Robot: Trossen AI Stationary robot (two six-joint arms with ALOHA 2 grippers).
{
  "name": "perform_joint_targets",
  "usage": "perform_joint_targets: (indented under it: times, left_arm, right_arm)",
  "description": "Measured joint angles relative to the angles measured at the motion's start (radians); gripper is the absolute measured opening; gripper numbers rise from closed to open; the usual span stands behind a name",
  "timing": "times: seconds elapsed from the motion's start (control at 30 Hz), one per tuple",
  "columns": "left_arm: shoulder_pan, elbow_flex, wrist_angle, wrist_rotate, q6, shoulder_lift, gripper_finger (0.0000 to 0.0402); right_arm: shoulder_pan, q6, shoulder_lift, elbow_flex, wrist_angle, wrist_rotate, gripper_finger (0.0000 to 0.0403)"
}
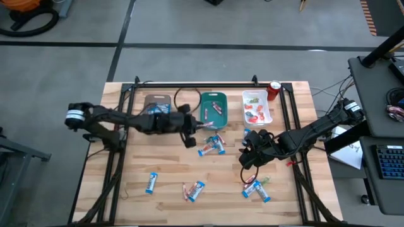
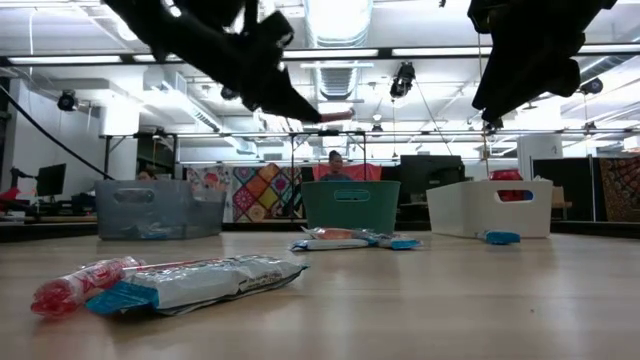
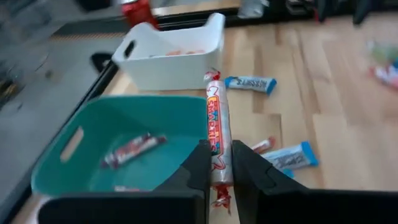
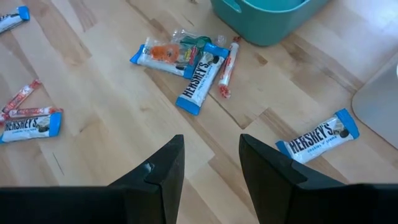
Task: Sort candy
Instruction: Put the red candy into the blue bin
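Left end effector (image 3: 219, 163) hangs at the near rim of the teal plastic tray (image 3: 124, 146), fingers pinching a slim red-and-white wrapped candy roll (image 3: 217, 127) that juts forward alongside the tray's edge. Two red-and-white wrapped pieces lie inside the teal tray. White plastic tray (image 1: 257, 107) holds small red and green pieces; a red can (image 1: 274, 90) stands just beside it.

Right end effector (image 4: 210, 168) hovers above the light wooden surface (image 1: 164, 170), fingers spread, gripping nothing. Ahead of it lies a cluster of blue-and-white bar wrappers (image 4: 198, 76) and a red stick (image 4: 227, 67). More bars lie scattered toward the surface's near edge.
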Motion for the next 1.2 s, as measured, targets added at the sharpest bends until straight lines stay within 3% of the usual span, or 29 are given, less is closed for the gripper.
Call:
perform_joint_targets:
  times: [0.13,0.27,0.43,0.67,0.97,1.2]
  left_arm:
    - [0.128,0.000,0.006,0.188,0.183,0.010,0.0027]
    - [0.233,0.000,0.009,0.270,0.173,0.022,0.0029]
    - [0.280,0.000,0.034,0.360,0.147,0.048,0.0030]
    - [0.278,0.005,0.194,0.366,0.085,0.152,0.0030]
    - [0.279,0.154,0.081,0.365,0.065,0.295,0.0031]
    - [0.279,0.178,0.048,0.363,0.082,0.300,0.0087]
  right_arm:
    - [0.000,-0.005,0.000,0.000,0.001,0.003,0.0146]
    - [0.000,-0.007,0.000,0.000,0.002,0.024,0.0146]
    - [0.000,-0.017,0.000,0.000,0.002,0.027,0.0146]
    - [-0.001,-0.019,0.000,0.000,0.003,0.040,0.0146]
    - [-0.001,-0.019,0.000,0.000,0.003,0.043,0.0146]
    - [0.000,-0.019,0.000,0.000,0.004,0.043,0.0146]
